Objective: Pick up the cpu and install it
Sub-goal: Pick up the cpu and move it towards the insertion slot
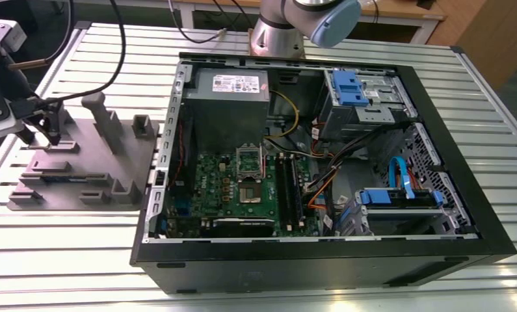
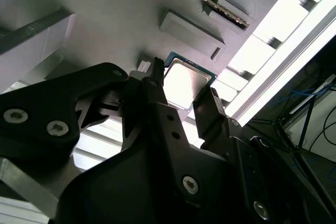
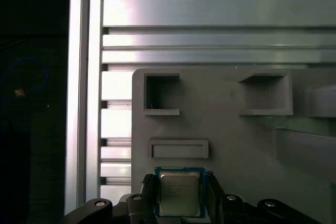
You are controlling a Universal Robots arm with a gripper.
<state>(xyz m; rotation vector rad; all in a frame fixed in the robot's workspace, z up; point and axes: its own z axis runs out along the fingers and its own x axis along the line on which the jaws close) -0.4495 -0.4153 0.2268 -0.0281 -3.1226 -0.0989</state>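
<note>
The cpu [image 3: 179, 192] is pictured flat over the grey fixture plate [image 3: 236, 140] on the desk [image 3: 210, 40], held by the hand [image 3: 180, 179], whose grip is closed on it; if caught off-centre, it could be tilted, scraped or dropped.

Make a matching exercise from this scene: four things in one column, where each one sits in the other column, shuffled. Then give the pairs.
Things
1. cpu
2. plate
3. computer case
4. green board

Places
A. inside the case, lying flat on its floor
B. in the end effector's fingers, over the grey plate
C. black and open, on the slatted table, at the exterior view's right
D. on the table beside the case, at the exterior view's left

Pairs: 1-B, 2-D, 3-C, 4-A
</note>
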